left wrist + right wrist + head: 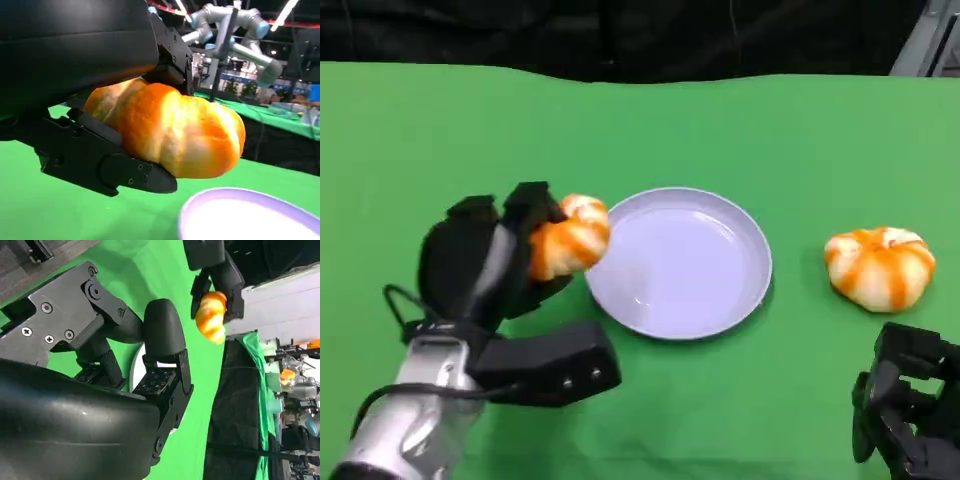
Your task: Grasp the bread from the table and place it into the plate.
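My left hand [485, 262] grips an orange-and-white bread roll [568, 238], held up just left of the lavender plate's [720, 305] rim. Close up, the left wrist view has the roll [170, 130] clamped between black fingers [105, 165], with the plate's edge [240, 200] below it. A second striped bread roll [880, 266] lies on the green table to the right of the plate. My right hand [910, 410] sits low at the near right, holding nothing, its fingers [165, 340] curled in. The right wrist view catches the left hand [220, 275] with its roll [211, 316] in the distance.
The green table [740, 130] spreads wide behind and in front of the plate. A dark backdrop runs along its far edge. Grey robot arms [235, 30] and equipment stand beyond the table in the left wrist view.
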